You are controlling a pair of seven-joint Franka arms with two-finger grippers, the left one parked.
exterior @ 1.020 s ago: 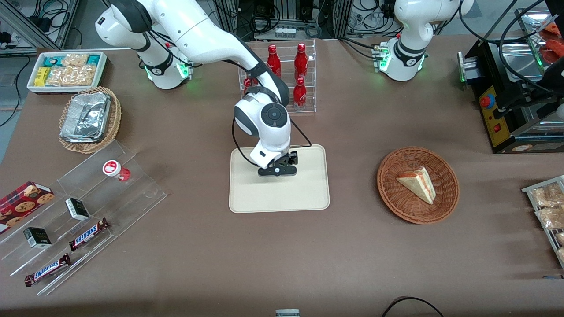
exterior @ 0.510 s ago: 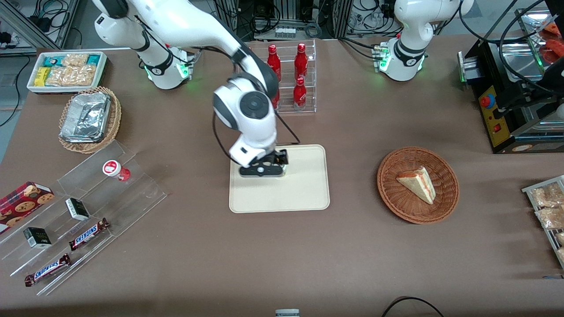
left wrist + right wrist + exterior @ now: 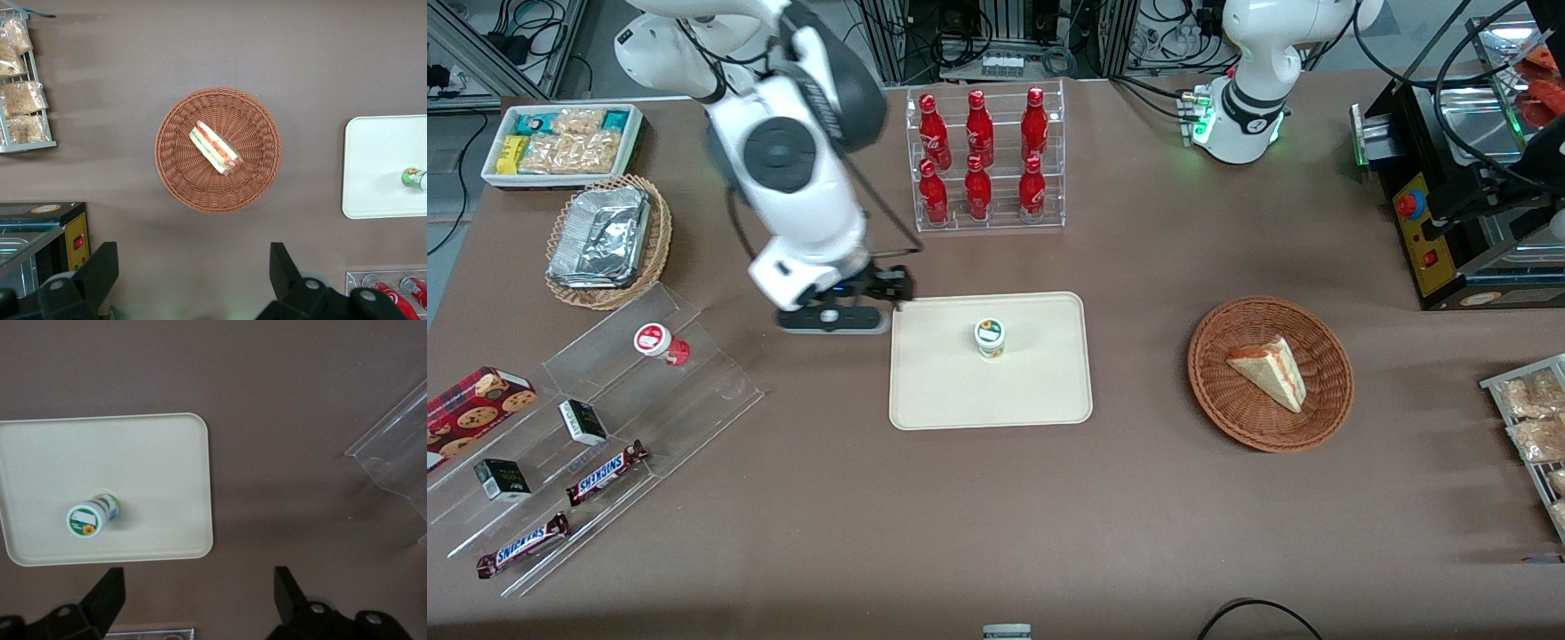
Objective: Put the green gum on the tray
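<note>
Legible text: "SNICKERS" on two brown candy bars, one (image 3: 607, 472) on the clear acrylic stepped stand (image 3: 694, 391), the other (image 3: 523, 545) at that stand's edge nearest the front camera. Red bottles (image 3: 978, 160) in the clear rack carry white script (too small to read). Green gum (image 3: 990, 339) lid: no readable print.

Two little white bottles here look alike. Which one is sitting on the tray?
The green gum, with its green and yellow lid, stands on the tray. The red-lidded bottle sits on the clear stand, near the open tool.

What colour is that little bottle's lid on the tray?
White, marked green and yellow: green gum on the tray, right wrist view.
</note>
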